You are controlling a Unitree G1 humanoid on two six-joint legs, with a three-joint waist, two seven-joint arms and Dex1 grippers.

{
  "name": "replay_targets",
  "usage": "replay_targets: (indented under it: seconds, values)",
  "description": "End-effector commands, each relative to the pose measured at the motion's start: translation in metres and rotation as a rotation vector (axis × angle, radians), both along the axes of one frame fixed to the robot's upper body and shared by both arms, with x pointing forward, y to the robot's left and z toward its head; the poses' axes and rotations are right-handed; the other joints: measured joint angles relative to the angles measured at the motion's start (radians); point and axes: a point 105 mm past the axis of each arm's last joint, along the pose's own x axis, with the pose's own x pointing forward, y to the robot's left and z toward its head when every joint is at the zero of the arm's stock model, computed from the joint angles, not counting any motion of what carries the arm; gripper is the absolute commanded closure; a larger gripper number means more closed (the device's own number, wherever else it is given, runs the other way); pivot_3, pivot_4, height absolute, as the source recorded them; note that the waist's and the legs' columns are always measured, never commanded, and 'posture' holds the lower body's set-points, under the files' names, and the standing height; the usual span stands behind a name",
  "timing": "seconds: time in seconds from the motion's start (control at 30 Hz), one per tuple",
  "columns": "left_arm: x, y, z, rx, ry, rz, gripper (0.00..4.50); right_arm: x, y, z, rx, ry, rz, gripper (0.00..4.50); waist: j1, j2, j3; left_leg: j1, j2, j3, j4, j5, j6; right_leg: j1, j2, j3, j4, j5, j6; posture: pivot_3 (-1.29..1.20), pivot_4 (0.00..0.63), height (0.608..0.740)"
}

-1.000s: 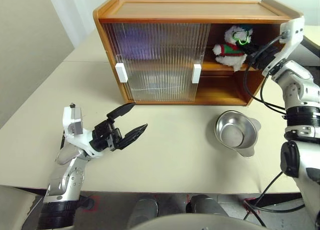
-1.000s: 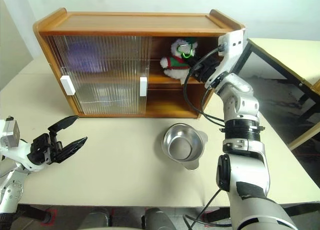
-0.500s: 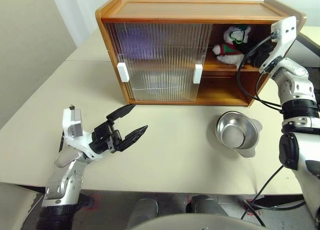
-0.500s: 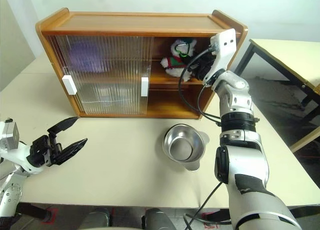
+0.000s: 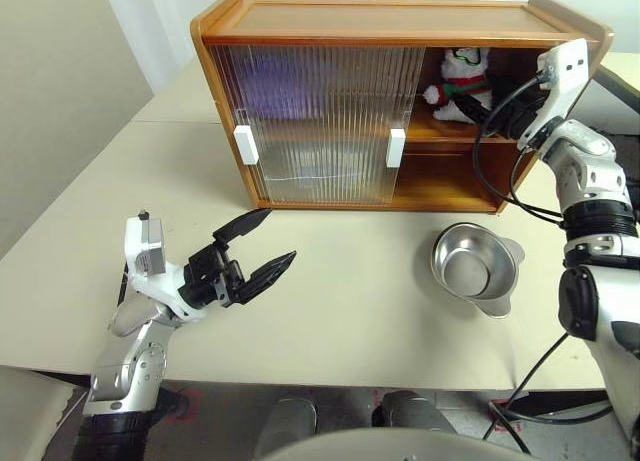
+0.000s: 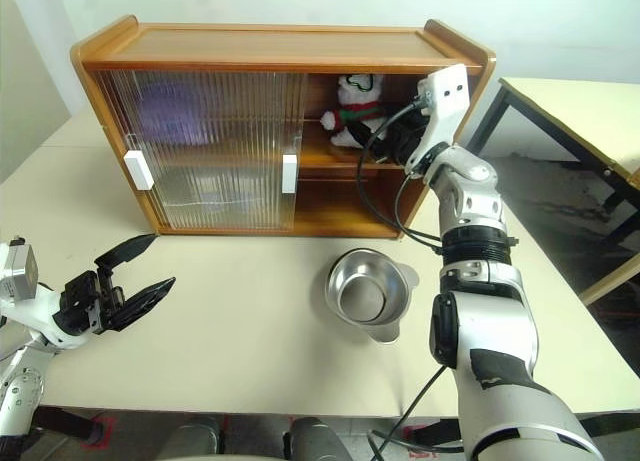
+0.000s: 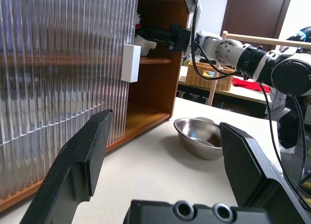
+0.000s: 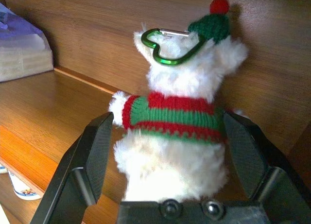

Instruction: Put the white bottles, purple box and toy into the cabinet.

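Surface: pale cream table top (image 5: 350, 281), carrying the large wooden two-shelf cabinet (image 5: 380, 21) at twelve o'clock and a round steel bowl (image 5: 472, 266) at about four o'clock from the middle.
Left eye view, doors: both ribbed translucent sliding doors (image 5: 310, 121) with white rectangular handles (image 5: 243, 144) stand over the left part of the cabinet, leaving the right bay open, presumably to give the right arm its way in.
Left eye view, toy: the small fluffy white plush animal with red-and-green sweater (image 5: 460, 81) sits upright on the upper shelf in that open bay.
Left eye view, right claw: the right claw (image 5: 492, 109) is inside the bay at the toy's four o'clock; its fingers are hard to tell apart against the dark recess.
Left eye view, left claw: the left claw (image 5: 255, 249) hangs low over the surface at eight o'clock, spread wide and empty, likely parked out of the way.
Right eye view, hidden: a lilac blur (image 6: 165, 106) behind the ribbed door is probably the purple box; no white bottles can be made out through the panels.
Left wrist view: the cabinet's open end, the bowl and the right arm reaching in; the toy is mostly masked by the door edge.
Right wrist view: the two black fingers (image 8: 92, 151) stand apart on either side of the toy's body, jaws wide, so the toy looks set down and let go. A soft lilac-purple pack (image 8: 22, 44) lies on the same shelf at ten o'clock, cut off by the frame edge; a white object with blue print (image 8: 19, 185) peeps from the shelf below, too little showing to name.
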Motion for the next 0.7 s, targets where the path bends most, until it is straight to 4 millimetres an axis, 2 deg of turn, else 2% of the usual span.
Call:
replay_targets:
  seconds: [0.03, 0.27, 0.4, 0.43, 0.53, 0.7]
  values:
    - [0.0, -0.003, -0.001, 0.017, 0.006, -0.017, 0.0, -0.005, -0.006, 0.012, -0.021, -0.023, 0.011, 0.06, 0.0, 0.0, 0.0, 0.0, 0.0, 0.0, 0.0, 0.0, 0.0, 0.0, 0.0, 0.0, 0.0, 0.0, 0.0, 0.02, 0.0, 0.74]
    - [0.0, -0.003, -0.002, 0.015, 0.01, -0.015, 0.0, -0.023, -0.012, 0.042, -0.019, -0.058, 0.076, 0.06, 0.001, 0.0, 0.0, 0.0, -0.001, 0.003, 0.0, 0.0, 0.0, 0.0, 0.0, 0.0, 0.0, -0.003, -0.003, 0.02, 0.0, 0.74]
    - [0.0, -0.003, -0.002, 0.012, 0.011, -0.016, 0.0, -0.046, -0.002, 0.053, 0.009, -0.054, 0.217, 0.06, 0.005, 0.0, 0.0, 0.0, -0.001, 0.004, 0.0, 0.001, -0.001, 0.001, 0.002, 0.0, 0.0, -0.003, -0.003, 0.02, 0.0, 0.74]
    - [-0.001, -0.002, -0.002, 0.012, 0.012, -0.016, 0.0, -0.059, 0.007, 0.052, -0.03, -0.058, 0.307, 0.06, 0.006, 0.0, 0.0, 0.0, -0.001, 0.004, 0.0, 0.001, -0.002, 0.001, 0.003, 0.0, 0.0, -0.003, -0.003, 0.02, 0.0, 0.74]
    - [-0.002, -0.003, -0.005, 0.027, 0.017, -0.023, 0.0, -0.089, 0.026, 0.043, -0.113, -0.06, 0.479, 0.97, 0.01, 0.0, 0.0, 0.001, -0.002, 0.004, 0.002, 0.004, -0.006, 0.003, 0.004, 0.0, 0.0, -0.006, -0.002, 0.02, 0.0, 0.74]
    - [-0.003, -0.002, -0.006, 0.03, 0.018, -0.025, 0.0, -0.114, 0.032, 0.008, -0.106, 0.115, 0.577, 2.86, 0.014, -0.001, 0.0, 0.002, -0.005, 0.005, 0.003, 0.007, -0.012, 0.007, 0.005, 0.0, 0.0, -0.007, 0.003, 0.01, 0.0, 0.74]
